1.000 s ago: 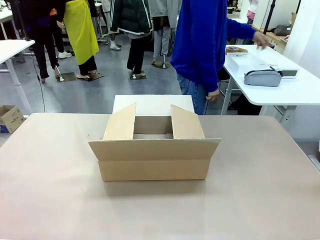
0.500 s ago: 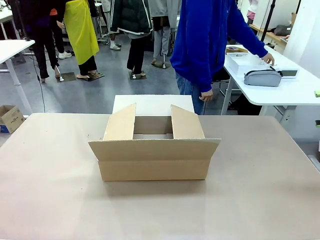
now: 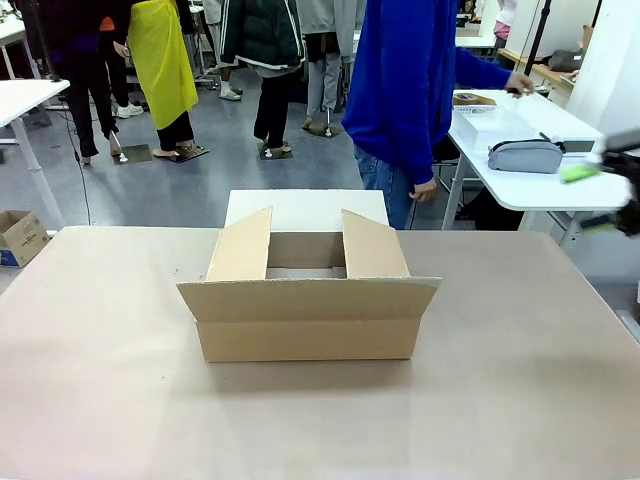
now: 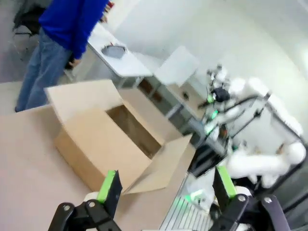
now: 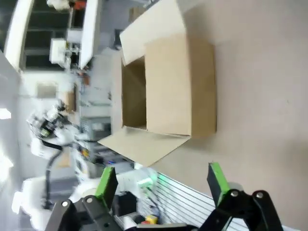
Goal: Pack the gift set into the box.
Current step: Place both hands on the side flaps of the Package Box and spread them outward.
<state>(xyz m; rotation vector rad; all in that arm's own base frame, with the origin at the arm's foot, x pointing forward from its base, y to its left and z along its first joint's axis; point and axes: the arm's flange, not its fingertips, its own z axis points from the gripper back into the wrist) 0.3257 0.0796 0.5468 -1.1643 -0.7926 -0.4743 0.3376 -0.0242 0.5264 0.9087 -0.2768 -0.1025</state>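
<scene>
Brown cardboard box (image 3: 308,318) sits at the middle of the tabletop (image 3: 100,380) with its top open. Its near flap is folded out toward 6 o'clock, its two side flaps stand tilted at 11 and 1 o'clock, and its far flap lies out toward 12 o'clock. What can be seen of the inside is bare.

A grey pouch (image 3: 525,155) is well apart from the box, at about 2 o'clock from it, on a white tabletop (image 3: 520,190) beyond the far right corner. It rests against a pale flat tray. A person (image 3: 400,90) in a blue top stands at 12 o'clock and stretches a hand (image 3: 520,83) over that white tabletop, just past the tray.

The right end effector (image 3: 595,198) comes in blurred at 3 o'clock, above the tabletop's edge. Its own camera shows the right end effector (image 5: 162,185) with its green pads spread wide and nothing between them, and the box (image 5: 168,86) ahead of it.

The left end effector (image 4: 166,192) is likewise spread wide and holds nothing. The box (image 4: 110,139) lies ahead of it toward 11 o'clock.
</scene>
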